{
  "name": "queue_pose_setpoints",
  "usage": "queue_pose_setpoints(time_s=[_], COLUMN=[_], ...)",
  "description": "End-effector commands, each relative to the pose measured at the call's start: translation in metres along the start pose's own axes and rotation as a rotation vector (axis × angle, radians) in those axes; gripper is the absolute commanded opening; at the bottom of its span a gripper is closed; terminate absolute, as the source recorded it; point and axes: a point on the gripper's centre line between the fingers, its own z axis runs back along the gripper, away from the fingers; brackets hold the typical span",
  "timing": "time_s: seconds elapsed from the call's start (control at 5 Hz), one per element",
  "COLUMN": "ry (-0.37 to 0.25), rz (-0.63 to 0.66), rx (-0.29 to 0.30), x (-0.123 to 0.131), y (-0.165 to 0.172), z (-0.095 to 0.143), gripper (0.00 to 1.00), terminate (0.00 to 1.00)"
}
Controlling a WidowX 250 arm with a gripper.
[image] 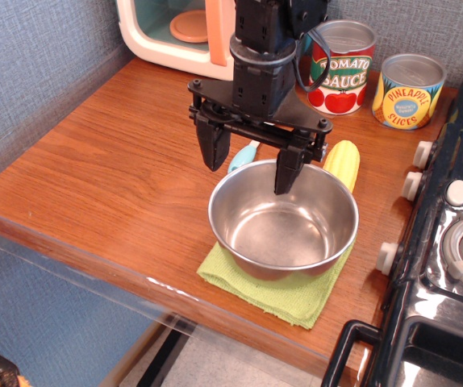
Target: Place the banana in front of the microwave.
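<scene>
Steel bowl [283, 222] beside banana [343, 164]

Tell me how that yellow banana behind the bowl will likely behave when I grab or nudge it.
The banana looks like rigid moulded plastic, so probably stiff and light. Its rounded, ribbed sides suggest it may roll if pushed sideways, though the ribs should give the open gripper some bite. It lies close against the steel bowl, so a nudge may just press it into the rim.

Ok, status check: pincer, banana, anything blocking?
Pincer open, empty, above the steel bowl's back rim. Banana behind the bowl, not at the microwave. Bowl and spoon crowd the approach.
</scene>
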Motion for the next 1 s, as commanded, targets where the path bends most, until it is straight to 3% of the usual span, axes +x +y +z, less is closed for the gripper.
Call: queue_pose_setpoints(time_s=[0.0,0.2,0.6,0.8], ry=[0.000,-0.049,-0.136,-0.083], rz=[0.000,0.024,0.068,0.086], rx=[0.000,-0.026,-0.054,-0.049], x=[0.000,0.022,0.098,0.118], y=[0.000,-0.007,-0.040,-0.048], z=[0.000,0.014,0.031,0.006], gripper=[1.00,1.00,1.00,1.00], terminate=[0.00,0.00,0.00,0.00])
